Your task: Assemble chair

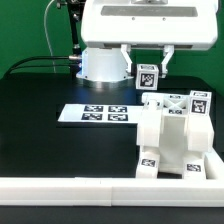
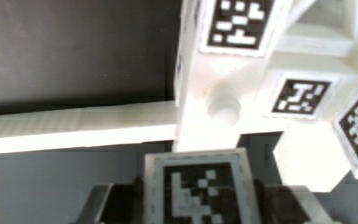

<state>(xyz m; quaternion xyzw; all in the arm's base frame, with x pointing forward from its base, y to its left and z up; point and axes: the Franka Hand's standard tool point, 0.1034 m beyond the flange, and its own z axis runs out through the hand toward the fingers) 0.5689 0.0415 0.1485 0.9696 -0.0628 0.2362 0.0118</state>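
Note:
My gripper [image 1: 146, 66] hangs above the back of the table and is shut on a small white chair piece with a black-and-white tag [image 1: 146, 73]. In the wrist view this piece [image 2: 197, 186] sits between the dark fingers [image 2: 115, 203]. The partly built chair [image 1: 171, 130], a white blocky body with several tags and an X-braced side, stands at the exterior view's right, against the rail. The held piece is a little above and behind it, apart from it. The chair's tagged panels also show in the wrist view [image 2: 265, 75].
The marker board [image 1: 95, 114] lies flat on the black table to the exterior view's left of the chair. A long low white rail [image 1: 100, 188] runs along the front edge and also shows in the wrist view [image 2: 69, 124]. The arm's base [image 1: 100, 65] stands at the back.

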